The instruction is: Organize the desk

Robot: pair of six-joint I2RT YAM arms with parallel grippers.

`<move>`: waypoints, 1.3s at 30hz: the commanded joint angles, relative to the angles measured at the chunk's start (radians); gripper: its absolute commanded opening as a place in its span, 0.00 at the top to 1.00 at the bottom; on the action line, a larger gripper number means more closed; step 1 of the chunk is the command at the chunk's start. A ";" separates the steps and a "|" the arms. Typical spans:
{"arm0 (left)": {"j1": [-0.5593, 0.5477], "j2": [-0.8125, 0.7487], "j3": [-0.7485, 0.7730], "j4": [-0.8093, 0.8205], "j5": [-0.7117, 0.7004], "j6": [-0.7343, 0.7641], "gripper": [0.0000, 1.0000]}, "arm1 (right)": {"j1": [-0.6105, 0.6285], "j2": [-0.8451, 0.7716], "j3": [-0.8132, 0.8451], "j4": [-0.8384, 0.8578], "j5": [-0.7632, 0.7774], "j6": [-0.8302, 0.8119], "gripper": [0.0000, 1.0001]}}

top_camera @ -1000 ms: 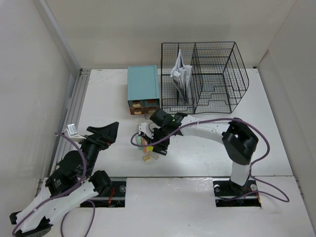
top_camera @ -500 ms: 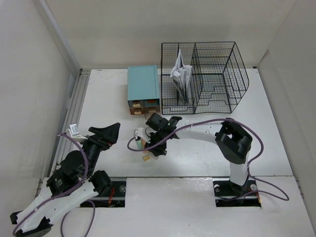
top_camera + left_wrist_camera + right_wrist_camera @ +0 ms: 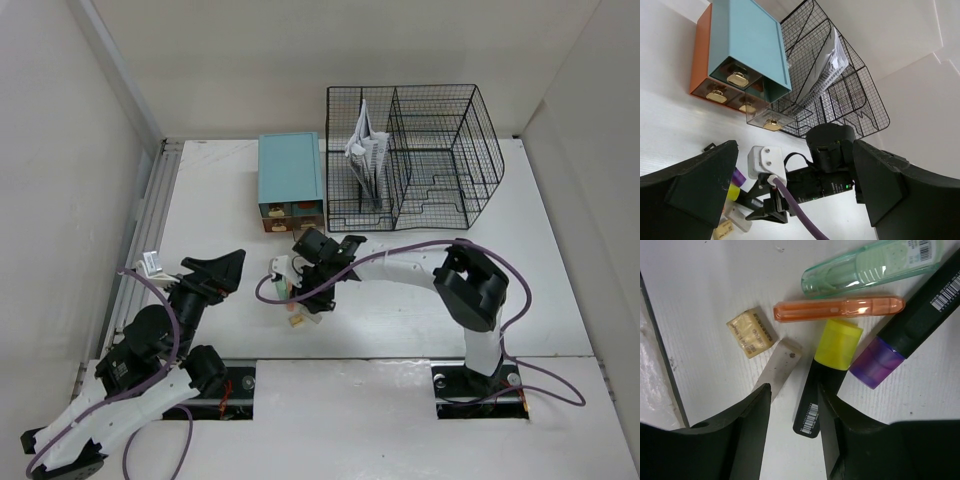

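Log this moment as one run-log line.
left hand: open, empty | right hand: open, jaws astride yellow-capped highlighter among pens on desk | nothing lifted

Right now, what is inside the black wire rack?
White papers stand leaning in the left compartment of the wire rack. Nothing shows in the right compartments; the mesh blurs the papers' lower ends.

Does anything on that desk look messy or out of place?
Yes. A yellow-capped marker, a purple-capped marker, an orange pen, a green tube and an eraser lie jumbled on the desk, not stored. One clear drawer of the teal box sticks out past the others.
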 commanded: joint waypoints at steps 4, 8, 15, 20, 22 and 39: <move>-0.004 -0.012 -0.009 0.037 0.013 0.015 0.01 | 0.006 0.051 0.017 0.022 0.094 0.011 0.51; -0.004 -0.012 -0.009 0.037 0.013 0.015 0.01 | 0.006 0.040 0.017 0.031 0.117 0.011 0.51; -0.004 -0.021 -0.009 0.037 0.013 0.015 0.01 | 0.006 -0.018 -0.003 0.031 0.140 0.011 0.51; -0.004 -0.021 -0.009 0.046 0.013 0.024 0.01 | 0.006 -0.036 -0.012 0.040 0.153 0.002 0.51; -0.004 -0.021 -0.009 0.046 0.013 0.024 0.01 | 0.006 -0.036 -0.012 0.040 0.165 0.002 0.51; -0.004 -0.012 -0.009 0.065 0.013 0.033 0.01 | 0.006 -0.085 -0.003 0.049 0.226 -0.017 0.51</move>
